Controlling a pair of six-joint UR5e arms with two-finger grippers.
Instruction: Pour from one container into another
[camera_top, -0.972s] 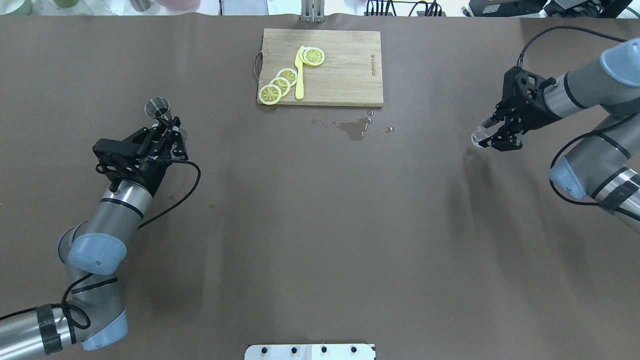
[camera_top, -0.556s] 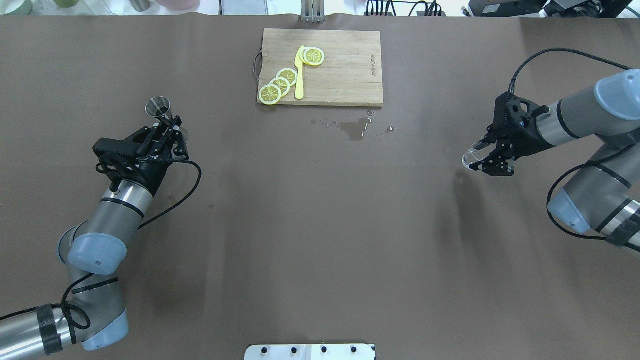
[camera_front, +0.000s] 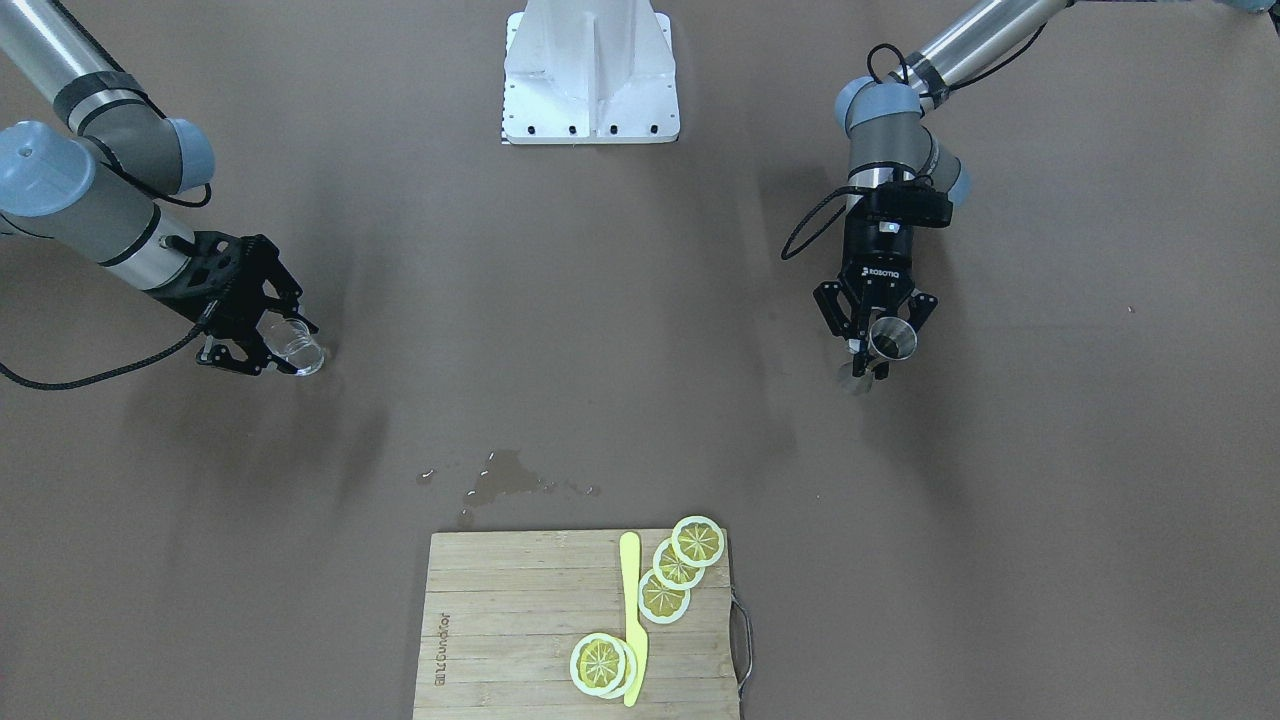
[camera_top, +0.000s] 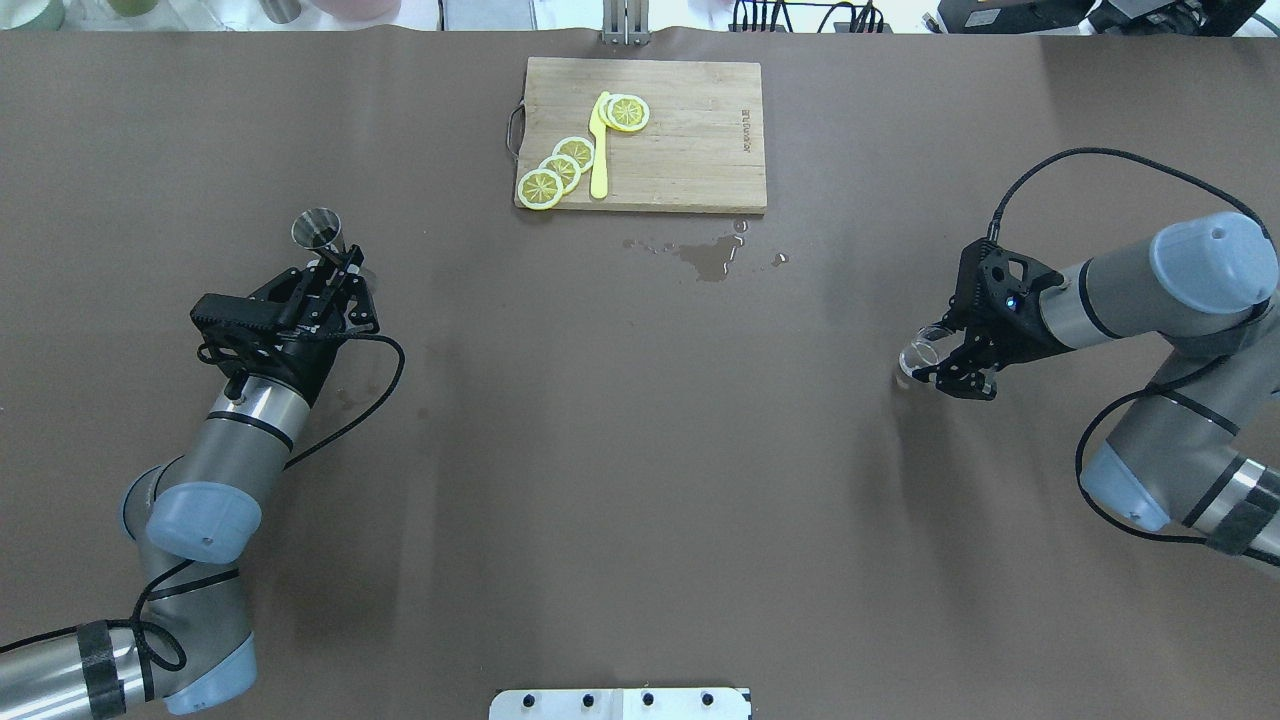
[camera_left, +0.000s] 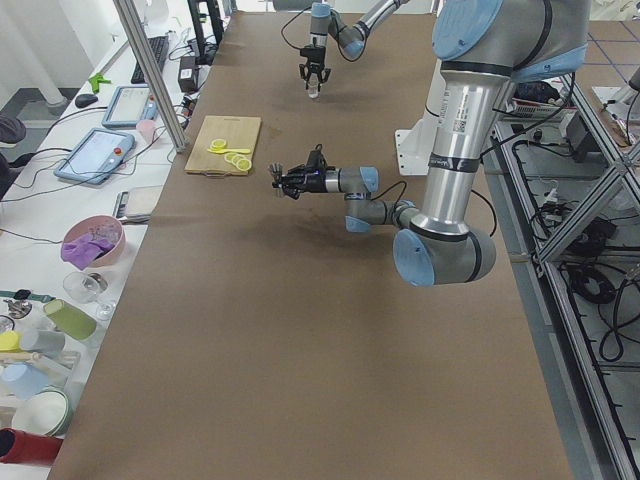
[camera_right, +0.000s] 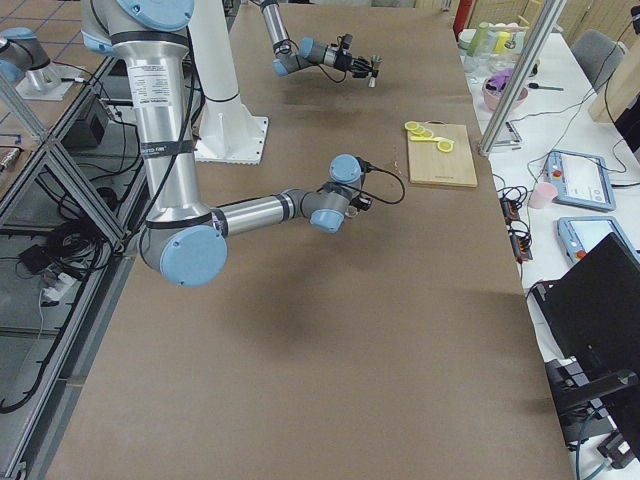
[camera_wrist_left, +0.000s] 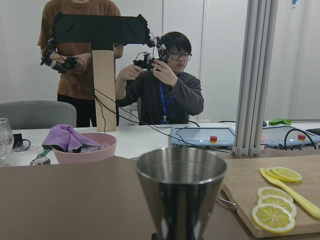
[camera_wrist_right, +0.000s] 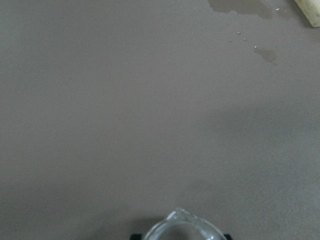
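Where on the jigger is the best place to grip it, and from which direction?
Grip the jigger at its narrow waist, coming in level from the side, as the left hand does. It stands upright, and its cones flare above and below the waist, which should keep the fingers from slipping. This hold also leaves the mouth clear for pouring.

Clear glass cup (camera_top: 916, 353), silver jigger (camera_top: 316, 228), brown table (camera_top: 620, 430)

— How are the arms (camera_top: 240, 425) being finished?
— Silver tubes (camera_top: 1115, 290) are being capped with pale blue joints (camera_top: 203, 520), black cables (camera_top: 402, 352) being trailed alongside.
— And the left gripper (camera_front: 885, 345)?
— Black, being marked with white lettering (camera_front: 881, 272).
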